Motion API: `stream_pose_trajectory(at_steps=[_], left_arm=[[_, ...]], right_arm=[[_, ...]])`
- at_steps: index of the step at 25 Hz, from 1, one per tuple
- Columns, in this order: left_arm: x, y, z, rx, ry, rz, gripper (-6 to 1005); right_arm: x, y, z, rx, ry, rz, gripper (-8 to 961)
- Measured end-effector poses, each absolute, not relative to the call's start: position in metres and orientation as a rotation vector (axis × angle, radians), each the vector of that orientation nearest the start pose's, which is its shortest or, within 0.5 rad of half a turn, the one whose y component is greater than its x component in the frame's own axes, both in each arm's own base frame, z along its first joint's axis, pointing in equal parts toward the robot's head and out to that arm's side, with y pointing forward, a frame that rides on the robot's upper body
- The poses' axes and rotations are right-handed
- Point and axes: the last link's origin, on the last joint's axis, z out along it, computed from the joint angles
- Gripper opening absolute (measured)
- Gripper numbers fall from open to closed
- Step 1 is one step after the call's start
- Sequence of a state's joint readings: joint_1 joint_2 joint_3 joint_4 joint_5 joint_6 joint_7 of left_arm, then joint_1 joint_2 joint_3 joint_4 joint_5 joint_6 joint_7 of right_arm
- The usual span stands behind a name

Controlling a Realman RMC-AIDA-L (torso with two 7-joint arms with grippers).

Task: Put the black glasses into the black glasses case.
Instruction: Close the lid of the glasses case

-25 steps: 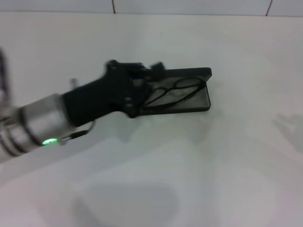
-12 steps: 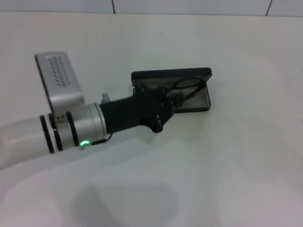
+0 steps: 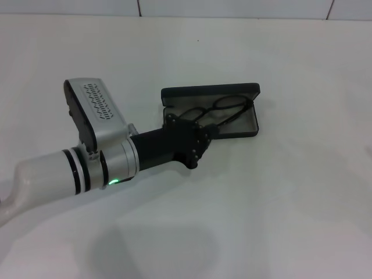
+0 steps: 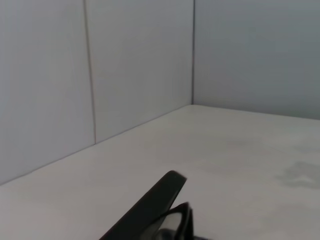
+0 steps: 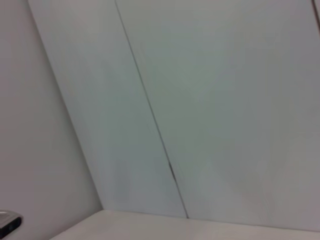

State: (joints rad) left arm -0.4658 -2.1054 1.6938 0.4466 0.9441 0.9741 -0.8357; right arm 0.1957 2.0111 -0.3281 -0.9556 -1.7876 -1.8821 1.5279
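The black glasses case (image 3: 247, 124) lies open on the white table, its lid (image 3: 209, 92) standing up along the far side. The black glasses (image 3: 225, 110) rest inside on the grey lining, one lens and the temple arms showing. My left gripper (image 3: 202, 129) hangs over the case's near left corner and hides that end of the glasses. In the left wrist view the case lid (image 4: 150, 207) shows as a dark slanted edge, with a bit of the glasses (image 4: 185, 220) below it. The right gripper is out of view.
The white table (image 3: 279, 203) spreads around the case. A tiled wall (image 3: 232, 7) runs along the far edge. My left arm's silver forearm (image 3: 87, 157) reaches in from the near left.
My left gripper has come down toward the case, and the wrist has turned. The glasses stay lying in the case.
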Motion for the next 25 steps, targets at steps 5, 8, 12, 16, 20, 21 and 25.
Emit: stream_pose_trajectory(at_steps=[5,8,12,16,20,21,25], left_arm=[[-0.251,0.319,-0.108,-2.57,-0.386,-0.61,45],[-0.254,0.319,-0.109,-2.559,-0.391,-0.582,45],[-0.256,0.322,-0.108,-2.537,-0.393,-0.568,45],[-0.256,0.324,-0.107,-2.52,-0.395,-0.566,45],[-0.256,0.324,-0.107,-2.515,-0.398,-0.568,46],[-0.256,0.325,-0.106,-2.512,-0.4,-0.57,46],[-0.255,0.327,-0.105,-2.49,-0.42,-0.592,46]], right_arm=[[0.329,0.236,0.138,-2.265,0.714,0.942,154],[0.329,0.237,0.138,-2.266,0.714,0.945,154],[0.328,0.238,0.135,-2.269,0.713,0.962,154],[0.328,0.239,0.132,-2.271,0.709,0.974,154],[0.329,0.239,0.131,-2.271,0.705,0.98,154],[0.329,0.239,0.13,-2.272,0.704,0.982,154],[0.329,0.239,0.13,-2.272,0.705,0.986,154]])
